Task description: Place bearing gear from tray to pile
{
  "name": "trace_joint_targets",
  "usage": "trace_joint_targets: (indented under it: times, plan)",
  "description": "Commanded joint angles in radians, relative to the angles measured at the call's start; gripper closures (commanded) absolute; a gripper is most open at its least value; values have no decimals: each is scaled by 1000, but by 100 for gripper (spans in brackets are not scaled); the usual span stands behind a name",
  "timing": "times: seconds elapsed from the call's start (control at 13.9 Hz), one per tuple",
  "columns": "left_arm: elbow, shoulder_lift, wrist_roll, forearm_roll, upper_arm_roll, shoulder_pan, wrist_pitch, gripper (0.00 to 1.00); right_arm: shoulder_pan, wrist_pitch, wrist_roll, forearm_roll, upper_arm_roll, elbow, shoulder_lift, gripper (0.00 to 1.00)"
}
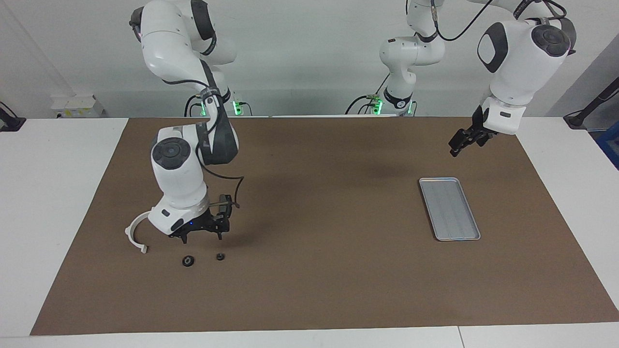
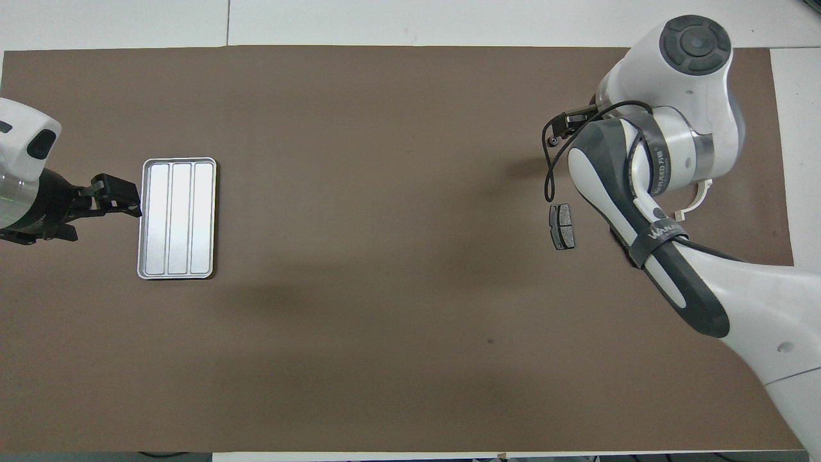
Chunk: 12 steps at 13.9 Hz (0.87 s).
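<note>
The little black gear [image 1: 220,256] sits on the mat beside the white bracket [image 1: 136,233], under the right gripper [image 1: 200,235], jaws wide, empty. Probably small, hard, rolls easily; pinch its rim. Left gripper [image 1: 460,142] waits near the tray [image 1: 449,208], jaws open.

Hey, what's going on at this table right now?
The right gripper hangs open over the pile end of the mat and holds nothing. Below it, two small black round parts lie loose on the mat, beside the white half-ring bracket and a dark brake pad piece. The tray, at the left arm's end, looks empty. The left gripper waits in the air near the tray.
</note>
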Motion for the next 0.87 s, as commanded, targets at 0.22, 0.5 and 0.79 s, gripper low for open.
trace_joint_targets:
  times: [0.22,0.5,0.79]
  plan:
    - [-21,-24,7,-14,1,2,10,0,-83,-161,-78,65,27,-38,-183,0]
    - [-21,-24,7,-14,1,2,10,0,-122,-284,-157,169,25,-60,-316,0]
    - [-21,-24,7,-14,1,2,10,0,-111,-345,-164,174,-7,-156,-480,0]
